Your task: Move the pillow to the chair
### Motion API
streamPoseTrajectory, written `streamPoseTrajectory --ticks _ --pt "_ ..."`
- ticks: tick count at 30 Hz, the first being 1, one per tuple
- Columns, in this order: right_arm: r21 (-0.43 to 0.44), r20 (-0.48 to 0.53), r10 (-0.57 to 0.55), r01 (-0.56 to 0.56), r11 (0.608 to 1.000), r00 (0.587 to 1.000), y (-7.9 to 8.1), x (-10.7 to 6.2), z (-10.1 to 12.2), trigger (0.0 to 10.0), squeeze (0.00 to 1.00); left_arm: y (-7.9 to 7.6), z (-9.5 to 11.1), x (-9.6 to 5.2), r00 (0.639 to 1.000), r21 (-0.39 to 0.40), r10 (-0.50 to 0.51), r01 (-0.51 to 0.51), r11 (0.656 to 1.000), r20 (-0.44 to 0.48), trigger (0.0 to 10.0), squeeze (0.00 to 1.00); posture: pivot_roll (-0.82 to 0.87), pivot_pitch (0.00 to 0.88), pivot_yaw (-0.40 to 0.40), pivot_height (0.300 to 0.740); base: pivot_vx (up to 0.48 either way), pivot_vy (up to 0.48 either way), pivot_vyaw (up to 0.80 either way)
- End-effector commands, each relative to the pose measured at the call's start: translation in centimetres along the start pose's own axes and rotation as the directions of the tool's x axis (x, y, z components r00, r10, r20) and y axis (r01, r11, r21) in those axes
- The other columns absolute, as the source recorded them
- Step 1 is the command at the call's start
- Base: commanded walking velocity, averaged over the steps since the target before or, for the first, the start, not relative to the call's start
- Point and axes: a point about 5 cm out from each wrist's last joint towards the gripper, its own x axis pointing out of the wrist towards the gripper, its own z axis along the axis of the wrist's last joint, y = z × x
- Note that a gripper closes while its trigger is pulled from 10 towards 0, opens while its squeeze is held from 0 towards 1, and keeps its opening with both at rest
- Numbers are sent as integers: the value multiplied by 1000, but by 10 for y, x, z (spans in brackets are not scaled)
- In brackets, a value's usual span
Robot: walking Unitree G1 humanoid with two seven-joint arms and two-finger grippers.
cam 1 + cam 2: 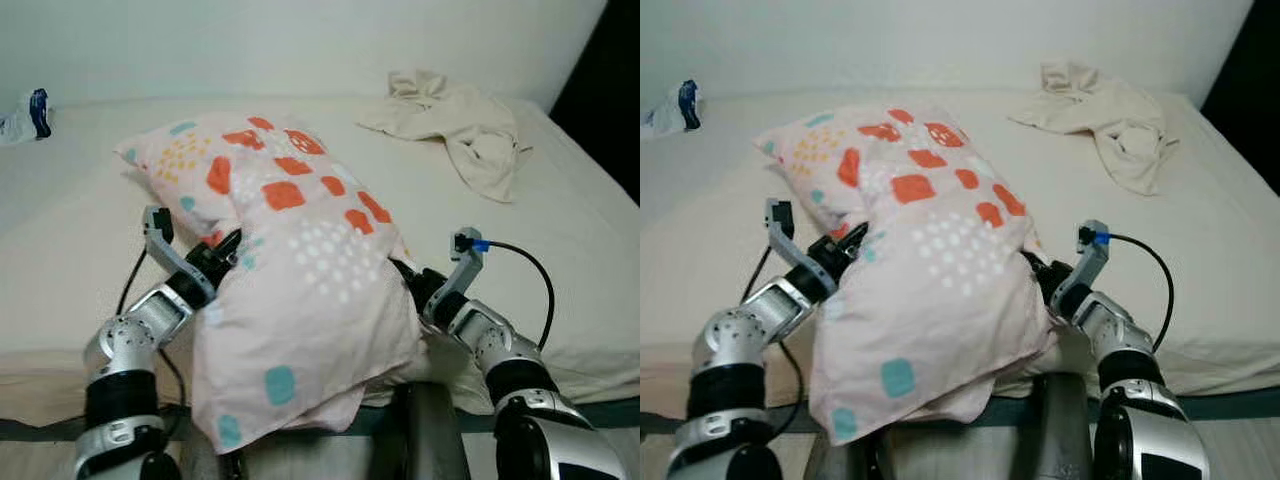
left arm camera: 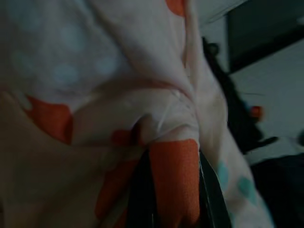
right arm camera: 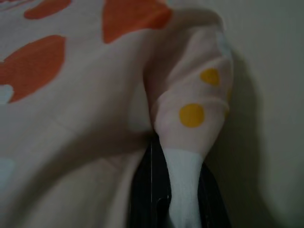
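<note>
A pale pink pillow (image 1: pixel 300 290) with orange, teal, yellow and white patches lies across the front of the bed, its near end hanging over the bed's edge. My left gripper (image 1: pixel 226 248) is shut on the pillow's left side; a fold of orange cloth (image 2: pixel 173 180) is pinched between its black fingers (image 2: pixel 142 194). My right gripper (image 1: pixel 408 275) is shut on the pillow's right side, with a white and yellow-dotted fold (image 3: pixel 187 156) squeezed between its fingers (image 3: pixel 152 190). The fingertips of both are buried in fabric.
The cream bed (image 1: pixel 580 260) stretches ahead to a white wall. A crumpled beige cloth (image 1: pixel 460 125) lies at the back right. A small white and blue packet (image 1: pixel 28 115) sits at the far left. A dark gap (image 1: pixel 610 80) lies right of the bed.
</note>
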Motion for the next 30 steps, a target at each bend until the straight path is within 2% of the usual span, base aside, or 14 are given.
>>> streamPoseTrajectory --ticks 1,4,6,7,9,14,19,20,21,22,23,26,28,30 --pt "-37 74 68 -65 997 995 23 17 13 0 0 -19 -10 13 993 -38 -117 117 992 3 0 0 17 11 26 444 0 0 0" --pt "-104 106 96 -85 991 990 34 24 19 0 0 -29 -17 20 990 -11 -141 141 990 10 0 0 17 0 22 444 0 0 0" --pt "-127 125 136 -120 985 983 42 27 18 0 0 -31 -26 25 994 90 -109 111 990 -25 0 0 18 0 18 449 0 0 0" --pt "-127 125 136 -120 985 983 42 27 18 0 0 -31 -26 25 994 90 -109 111 990 -25 0 0 18 0 18 449 0 0 0" --pt "-130 133 162 -145 981 978 48 31 16 0 0 -35 -35 29 993 169 -98 107 980 -59 10000 0 25 0 14 459 0 0 0" --pt "-120 134 192 -176 977 972 60 38 9 0 0 -40 -35 36 997 214 -69 64 975 16 10000 0 34 0 11 483 0 0 0" --pt "-147 139 225 -205 968 964 68 42 11 0 0 -37 -16 38 994 326 -11 -25 945 107 10000 0 36 0 5 512 0 0 0" --pt "-147 139 225 -205 968 964 68 42 11 0 0 -37 -16 38 994 326 -11 -25 945 107 10000 0 36 0 5 512 0 0 0" --pt "-150 141 228 -207 967 963 69 43 12 0 0 -36 -6 39 989 384 13 -69 921 147 10000 0 41 0 1 522 0 0 0" --pt "-150 141 228 -207 967 963 69 43 12 0 0 -36 -6 39 989 384 13 -69 921 147 10000 0 41 0 1 522 0 0 0" --pt "-154 140 230 -209 966 963 69 43 13 0 0 -35 -1 39 987 428 23 -91 899 161 10000 0 42 0 -1 527 0 0 0" --pt "-160 138 232 -209 965 963 70 44 13 0 0 -35 4 39 984 466 30 -109 878 173 10000 0 43 0 -1 532 0 0 0" --pt "-168 138 236 -212 963 962 72 46 13 0 0 -33 17 38 977 523 45 -151 839 209 10000 0 43 0 1 541 0 0 0" --pt "-171 138 239 -215 962 961 74 47 12 0 0 -31 24 37 971 530 53 -172 830 233 10000 0 42 0 1 551 0 0 0"
